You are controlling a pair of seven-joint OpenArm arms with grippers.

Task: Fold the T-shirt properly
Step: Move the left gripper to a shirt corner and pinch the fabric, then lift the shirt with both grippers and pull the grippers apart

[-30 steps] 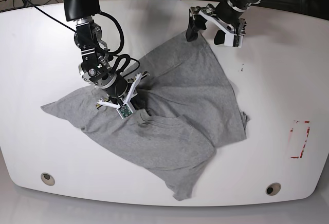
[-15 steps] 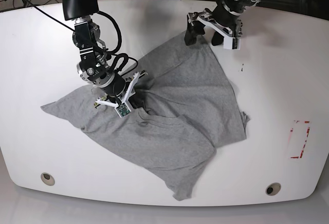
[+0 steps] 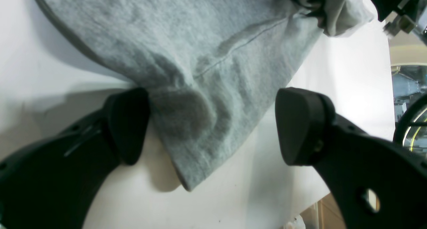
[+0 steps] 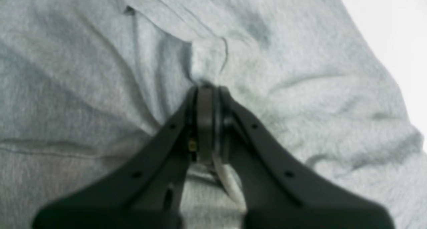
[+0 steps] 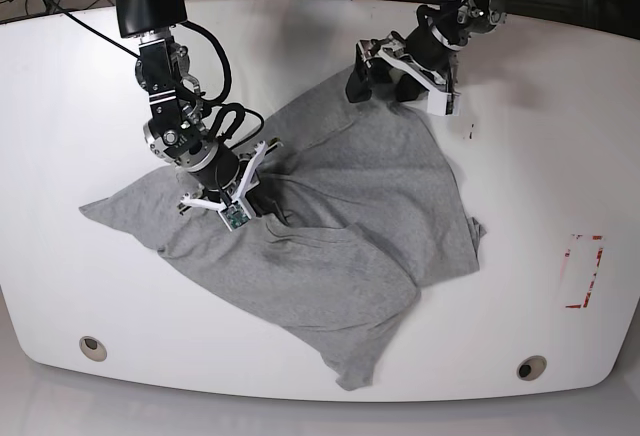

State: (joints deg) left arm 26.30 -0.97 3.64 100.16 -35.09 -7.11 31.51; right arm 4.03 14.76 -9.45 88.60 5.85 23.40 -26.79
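The grey T-shirt (image 5: 340,256) lies crumpled and spread across the middle of the white table (image 5: 540,186). My right gripper (image 5: 258,188) is shut on a pinch of the shirt's fabric near its left-centre. In the right wrist view the closed right gripper (image 4: 206,88) has the T-shirt (image 4: 300,88) bunching into folds around its tips. My left gripper (image 5: 380,84) stands open at the shirt's far corner. In the left wrist view that corner of the T-shirt (image 3: 200,55) lies between the wide-apart fingers (image 3: 128,122), and one finger touches the cloth edge.
Two round holes (image 5: 92,347) (image 5: 531,367) sit near the table's front edge. A red marking (image 5: 583,271) is on the right side, and a small dark mark (image 5: 472,131) lies right of the shirt. Cables run along the back edge.
My left gripper has moved left and down to the shirt's far corner, staying open. My right gripper has shifted slightly up and left, still pinching the fabric.
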